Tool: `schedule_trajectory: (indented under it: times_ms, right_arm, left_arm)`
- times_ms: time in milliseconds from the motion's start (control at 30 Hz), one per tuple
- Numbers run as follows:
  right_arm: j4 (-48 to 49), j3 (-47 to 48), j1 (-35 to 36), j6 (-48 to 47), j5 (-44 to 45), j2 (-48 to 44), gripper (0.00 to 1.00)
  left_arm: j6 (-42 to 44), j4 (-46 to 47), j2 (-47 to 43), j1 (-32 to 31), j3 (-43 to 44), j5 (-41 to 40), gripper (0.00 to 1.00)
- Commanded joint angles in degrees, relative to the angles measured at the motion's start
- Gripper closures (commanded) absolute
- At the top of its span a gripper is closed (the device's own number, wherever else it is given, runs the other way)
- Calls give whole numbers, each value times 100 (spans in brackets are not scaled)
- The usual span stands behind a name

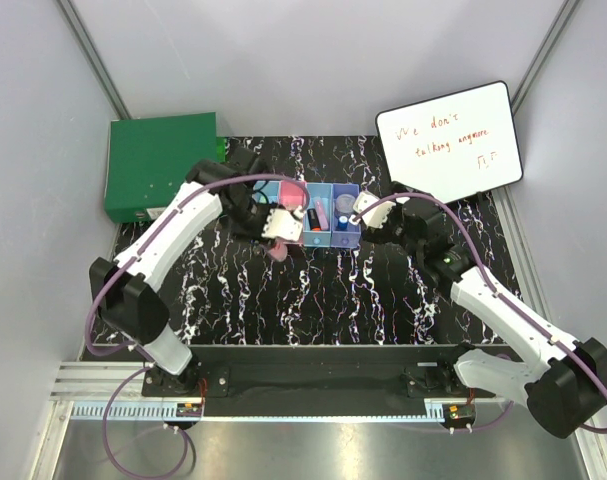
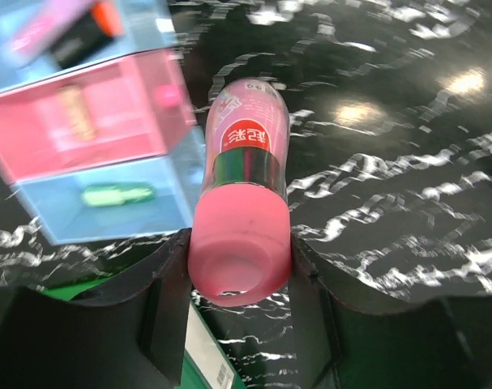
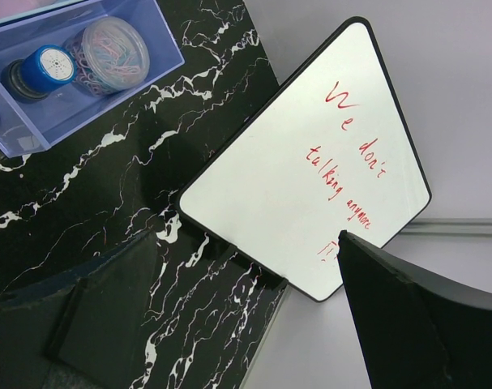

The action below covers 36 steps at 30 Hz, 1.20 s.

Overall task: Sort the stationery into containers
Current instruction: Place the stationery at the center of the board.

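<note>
**Now: left arm holds a pink-capped tube beside the bins**

Near the middle of the mat, the left gripper [image 2: 239, 271] is clamped on the cap end of one pink-capped tube [image 2: 247, 138], held just on the near side of the row of four joined bins [image 1: 323, 240]. The right gripper [image 1: 366, 208] hangs at the row's right end, fingers apart and empty.

Counted contents:
- One green stick [image 2: 116, 194] in the light blue end bin [image 2: 160, 215].
- One pale item, too blurred to name, in the pink bin [image 2: 148, 89].
- Markers [image 1: 316, 214] in the next blue bin.
- One blue piece [image 3: 47, 69] and one round clear tub of bands in the purple bin [image 3: 160, 69].

The step looks like delivery. Next, the tube needs carrying toward the near side of the mat before the fingers part.
</note>
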Motion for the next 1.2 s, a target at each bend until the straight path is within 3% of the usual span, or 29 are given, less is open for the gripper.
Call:
schedule_trajectory:
  times_ms: [0, 233, 533, 767, 1167]
  right_arm:
    - [318, -9, -42, -37, -9, -146, 0]
    - [318, 9, -86, -63, 0, -172, 0]
    - [327, -88, -138, -37, 8, -278, 0]
    - [318, -123, -156, -46, -36, -296, 0]
    - [362, -255, -182, -90, -53, -357, 0]
  left_arm:
    - [648, -374, -332, -399, -410, -663, 100]
    - [676, -225, -429, -971, -1395, -1246, 100]
    - [95, 435, -446, -1261, -1809, -1325, 97]
    - [-45, 461, -385, -1446, -1783, -1307, 77]
    - [-116, 329, -560, -1481, -1537, -1044, 61]
